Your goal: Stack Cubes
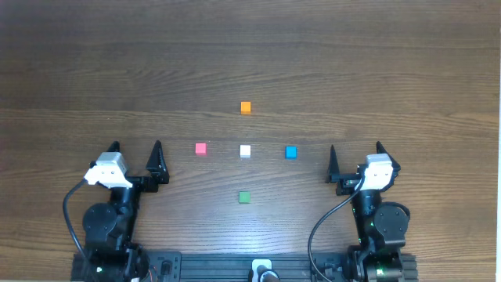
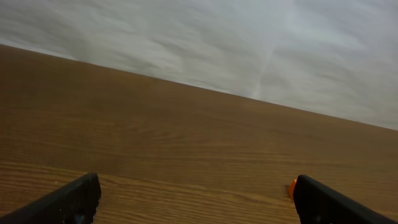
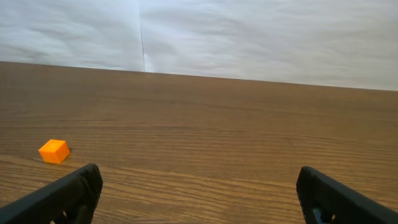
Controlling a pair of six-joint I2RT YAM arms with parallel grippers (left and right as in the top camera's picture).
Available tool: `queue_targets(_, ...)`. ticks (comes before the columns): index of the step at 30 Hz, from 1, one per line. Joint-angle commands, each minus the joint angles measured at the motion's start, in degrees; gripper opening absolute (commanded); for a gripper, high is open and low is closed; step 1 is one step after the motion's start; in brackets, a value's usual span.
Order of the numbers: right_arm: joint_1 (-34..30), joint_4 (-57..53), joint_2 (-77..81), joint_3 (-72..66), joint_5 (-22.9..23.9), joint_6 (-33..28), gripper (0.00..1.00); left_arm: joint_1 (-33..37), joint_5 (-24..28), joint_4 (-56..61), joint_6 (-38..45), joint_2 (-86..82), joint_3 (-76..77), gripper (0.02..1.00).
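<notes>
Five small cubes sit apart on the table (image 1: pixel 407 78) in a cross: white cube (image 1: pixel 245 150) in the middle, pink cube (image 1: pixel 201 148) to its left, blue cube (image 1: pixel 291 152) to its right, orange cube (image 1: pixel 246 107) beyond it, green cube (image 1: pixel 244 197) nearest the bases. The left claw (image 1: pixel 136 146) and right claw (image 1: pixel 355 149) are both spread wide and empty, each outboard of the row, nothing stacked yet. The cubes look rigid, light and smooth-faced, so I'd pinch one square across two opposite side faces from above, centred, since a glancing finger would likely skid it.
</notes>
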Motion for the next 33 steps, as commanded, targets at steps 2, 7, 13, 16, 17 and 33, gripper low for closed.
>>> queue_targets(2, -0.2, -0.1, -0.2, -0.3, -0.3, -0.3, 0.993, 0.0, 0.8, 0.0, 0.8, -0.4, -0.4, 1.000)
queue_targets(7, -0.1, -0.1, -0.2, -0.3, -0.3, -0.3, 0.993, 0.0, 0.8, 0.0, 0.8, -0.4, -0.4, 1.000)
queue_targets(13, -0.1, -0.1, -0.2, -0.3, -0.3, -0.3, 0.991, 0.0, 0.8, 0.0, 0.8, -0.4, -0.4, 1.000)
queue_targets(16, -0.1, -0.1, -0.2, -0.3, -0.3, -0.3, 0.993, 0.0, 0.8, 0.0, 0.8, -0.4, -0.4, 1.000)
queue_targets(17, -0.1, -0.1, -0.2, -0.3, -0.3, -0.3, 0.993, 0.0, 0.8, 0.0, 0.8, -0.4, -0.4, 1.000)
queue_targets(33, -0.1, -0.1, -0.2, -0.3, -0.2, -0.3, 0.991, -0.2, 1.2, 0.1, -1.2, 1.2, -0.4, 0.998)
